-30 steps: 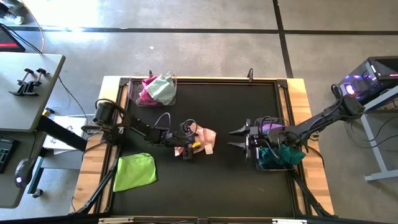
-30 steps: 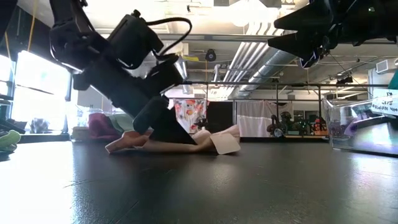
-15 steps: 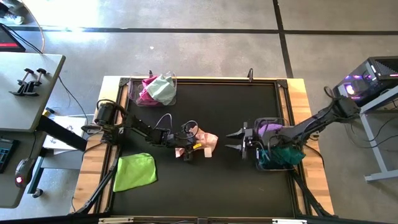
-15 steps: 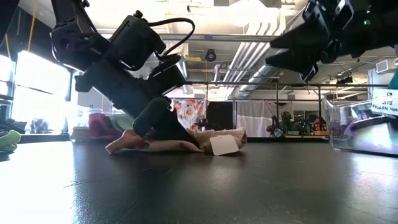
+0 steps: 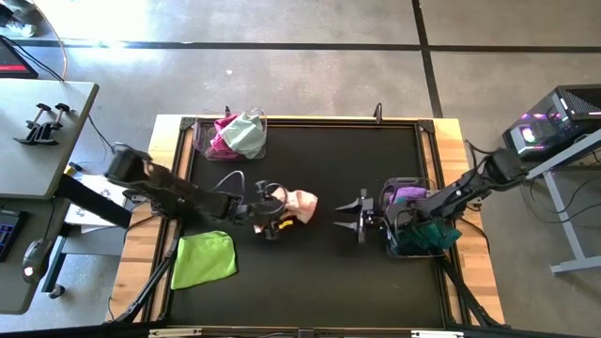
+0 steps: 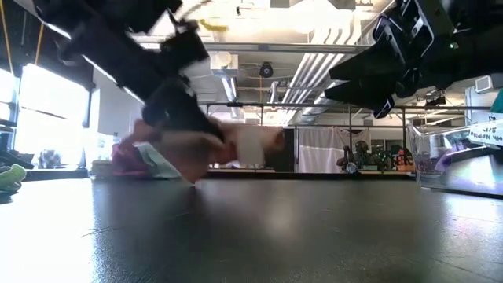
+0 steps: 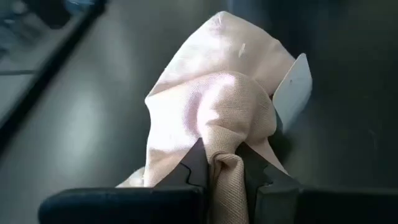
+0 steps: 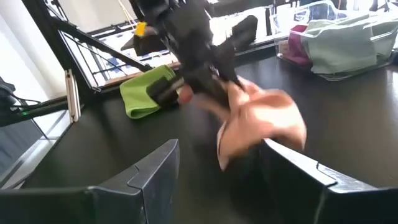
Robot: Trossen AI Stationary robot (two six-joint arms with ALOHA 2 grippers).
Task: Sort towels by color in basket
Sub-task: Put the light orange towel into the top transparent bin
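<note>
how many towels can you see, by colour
peach-pink towel, held in the left hand: 1
lime green towel: 1
magenta towel: 1
mint towel: 1
purple towel: 1
dark teal towel: 1
total: 6 visible

The high view looked straight down on the whole table (image 5: 300, 282); the low view looked level across it. Both wrist views closely shared the peach-pink towel (image 7: 211, 112).

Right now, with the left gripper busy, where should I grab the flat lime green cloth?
Take the lime green cloth at its raised, folded edge nearest the mat's centre, coming straight down from above. It lies flat and alone, so pinching a fold likely grips better.
</note>
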